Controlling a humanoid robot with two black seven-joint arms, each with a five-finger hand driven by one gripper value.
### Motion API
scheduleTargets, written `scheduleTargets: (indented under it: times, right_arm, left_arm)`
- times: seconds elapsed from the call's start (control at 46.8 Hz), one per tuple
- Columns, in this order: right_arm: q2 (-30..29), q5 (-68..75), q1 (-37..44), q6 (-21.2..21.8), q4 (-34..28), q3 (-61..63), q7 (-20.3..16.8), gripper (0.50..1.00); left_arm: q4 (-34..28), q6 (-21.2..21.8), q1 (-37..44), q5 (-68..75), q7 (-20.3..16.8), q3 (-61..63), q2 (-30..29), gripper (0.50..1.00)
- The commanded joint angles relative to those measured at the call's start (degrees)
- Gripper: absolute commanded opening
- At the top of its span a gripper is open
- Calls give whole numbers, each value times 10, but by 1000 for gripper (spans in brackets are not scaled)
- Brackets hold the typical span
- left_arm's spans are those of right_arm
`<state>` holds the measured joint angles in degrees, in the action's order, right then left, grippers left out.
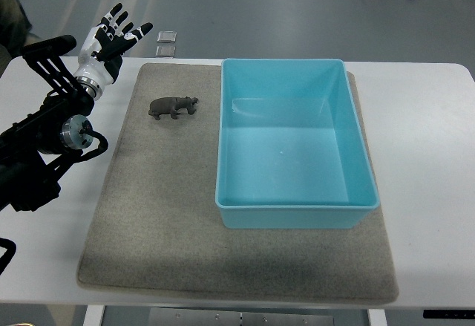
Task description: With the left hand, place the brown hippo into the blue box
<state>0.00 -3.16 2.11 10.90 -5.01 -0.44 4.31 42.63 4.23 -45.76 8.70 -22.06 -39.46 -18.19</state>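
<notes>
Left hand [111,36] raised at the table's [423,140] far-left corner, fingers [119,15] spread wide and holding nothing. Brown hippo [173,106] stands on the grey mat [148,222], well apart from the fingers, just left of the blue box [297,214].

Bright even overhead light, sharp focus throughout, soft glare patches inside the blue box [293,144], faint shadow on the mat [148,229] just below the box's near wall, slight bowing of the bench [423,192] edges.
</notes>
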Motion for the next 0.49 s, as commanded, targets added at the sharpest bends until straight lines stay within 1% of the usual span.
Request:
scheduleTargets:
  times: [0.0,0.299,0.471]
  right_arm:
    - [0,0,0,0,0,0,0,936]
    - [0,0,0,0,0,0,0,936]
    - [0,0,0,0,0,0,0,936]
  left_arm:
    - [0,0,1,0,0,0,0,996]
    - [7,0,2,2,0,0,-1,996]
    - [7,-14,2,2,0,0,-2,999]
